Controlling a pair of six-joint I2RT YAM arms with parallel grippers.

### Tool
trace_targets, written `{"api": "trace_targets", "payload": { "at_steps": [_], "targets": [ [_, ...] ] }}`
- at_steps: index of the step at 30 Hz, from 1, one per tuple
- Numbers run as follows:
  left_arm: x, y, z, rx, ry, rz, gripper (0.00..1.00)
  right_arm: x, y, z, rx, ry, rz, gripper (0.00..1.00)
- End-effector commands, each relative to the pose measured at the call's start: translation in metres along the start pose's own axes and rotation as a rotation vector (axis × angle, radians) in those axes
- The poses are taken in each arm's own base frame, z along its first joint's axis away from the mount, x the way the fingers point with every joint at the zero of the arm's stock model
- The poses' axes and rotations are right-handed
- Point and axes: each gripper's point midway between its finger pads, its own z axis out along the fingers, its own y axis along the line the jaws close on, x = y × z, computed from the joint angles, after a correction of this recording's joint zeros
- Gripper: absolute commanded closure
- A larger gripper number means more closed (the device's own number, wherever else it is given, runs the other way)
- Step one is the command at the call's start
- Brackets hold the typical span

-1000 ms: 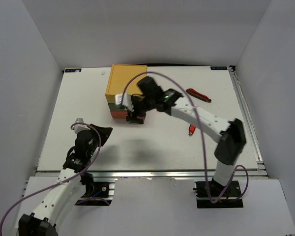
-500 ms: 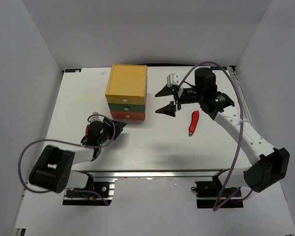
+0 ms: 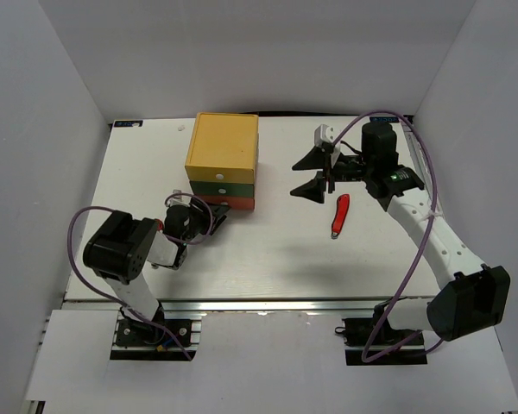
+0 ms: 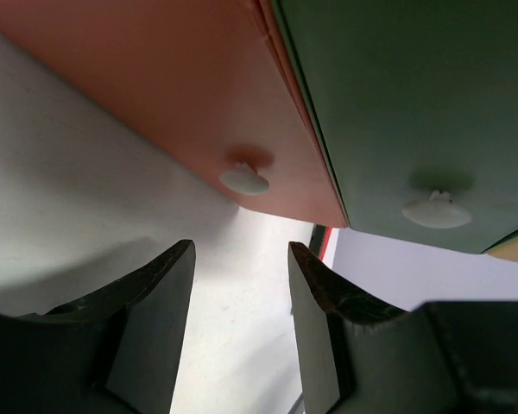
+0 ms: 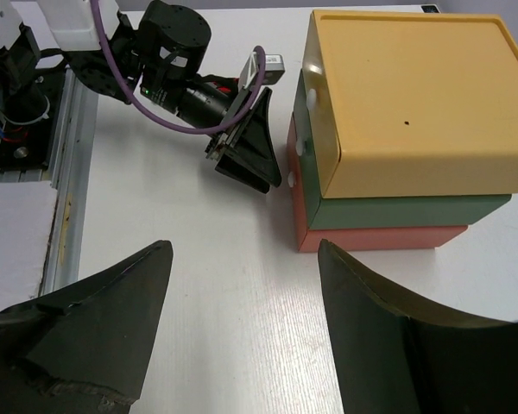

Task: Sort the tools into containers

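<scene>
Facing knob [image 4: 243,178] of red-orange drawer [image 4: 155,78]: left end effector [image 4: 240,250], spread, empty. Right end effector [image 3: 308,175]: spread, empty, over worktop [image 3: 285,250].

Top external: mounted high behind the arm bases and tilted down. It is far off and takes in the whole table [image 3: 276,250] and the side walls [image 3: 52,129].

Left wrist: low over the table and very near. It looks up past its own fingers [image 4: 147,319] at the fronts of the red-orange drawer [image 4: 147,78] and green drawer [image 4: 414,95] (little else fits).

Right wrist: raised, at middling range. It looks down and across toward the left arm's base [image 5: 22,103].

Shared: the drawer chest [image 5: 414,112] shows in all three views. The left gripper [image 5: 263,147] shows in the top and right wrist views.
</scene>
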Motion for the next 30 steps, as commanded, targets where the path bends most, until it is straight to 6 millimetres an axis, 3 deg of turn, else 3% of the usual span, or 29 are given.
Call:
{"api": "trace_targets", "payload": {
  "at_steps": [1,5,16,30],
  "targets": [
    [-0.010,-0.028,0.004,0.111,-0.039,-0.008,0.43,-0.010,0.004,-0.007,-0.003,-0.030,-0.021,0.25],
    [-0.013,-0.028,0.008,0.127,-0.057,-0.019,0.44,-0.006,0.004,-0.008,-0.002,-0.026,-0.009,0.26],
    [-0.023,-0.004,0.015,0.050,-0.124,-0.042,0.49,0.001,0.006,-0.008,-0.005,-0.021,0.008,0.26],
    [-0.027,-0.003,0.028,0.042,-0.133,-0.045,0.56,0.010,0.010,-0.010,-0.004,-0.012,0.025,0.26]
  ]
}}
